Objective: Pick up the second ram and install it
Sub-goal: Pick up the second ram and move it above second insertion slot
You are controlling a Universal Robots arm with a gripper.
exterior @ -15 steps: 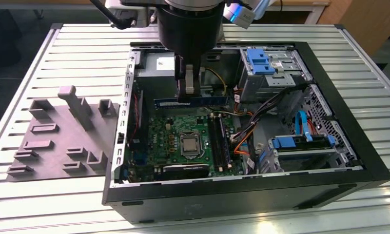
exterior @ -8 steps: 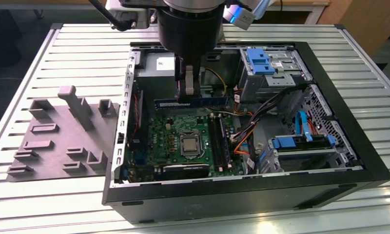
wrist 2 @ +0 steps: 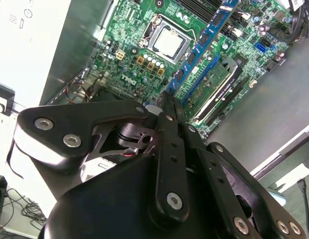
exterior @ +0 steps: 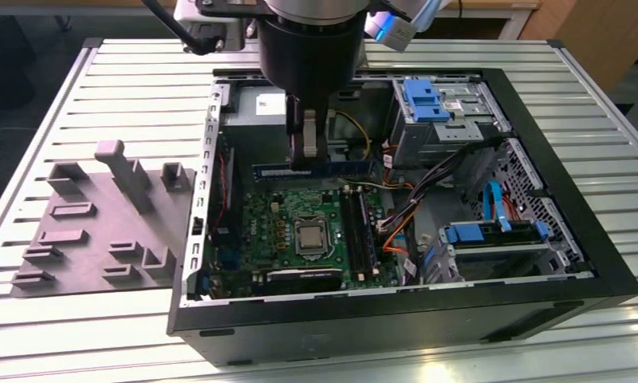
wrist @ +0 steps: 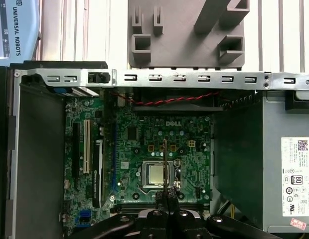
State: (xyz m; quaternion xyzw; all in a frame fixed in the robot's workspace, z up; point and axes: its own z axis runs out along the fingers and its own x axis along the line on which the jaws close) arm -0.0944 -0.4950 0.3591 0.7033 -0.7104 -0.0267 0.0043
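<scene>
We see the gripper (exterior: 305, 159) reaching down into the open computer case (exterior: 404, 319). Its 2 fingers (exterior: 312, 132) are drawn narrow and pinch the second ram (exterior: 340, 170) by its upper edge. The stick hangs level over the rear part of the motherboard (exterior: 265, 219), seated in no slot. In the exterior view it runs from that view's left to its right. The grip sits nearer the left end, so more of the blue-green board sticks out toward the exterior view's right. The long black slots (exterior: 357, 227) lie beside the processor (exterior: 310, 237), on the exterior view's right of it, and run crosswise to the held stick. In the second wrist view the gripper (wrist 2: 167, 102) has its fingers pressed together on the second ram (wrist 2: 204, 42), which stretches away above the green motherboard (wrist 2: 139, 50) with small dark chips along its face. In the first wrist view we look at the second ram (wrist: 165, 157) edge-on. It is a thin line that starts at the gripper (wrist: 167, 191) and overlaps the processor (wrist: 157, 174). The grey moulded tray (exterior: 96, 231) lies on the slatted table (exterior: 85, 335) just beside the case, on the exterior view's left, well apart from the stick.
</scene>
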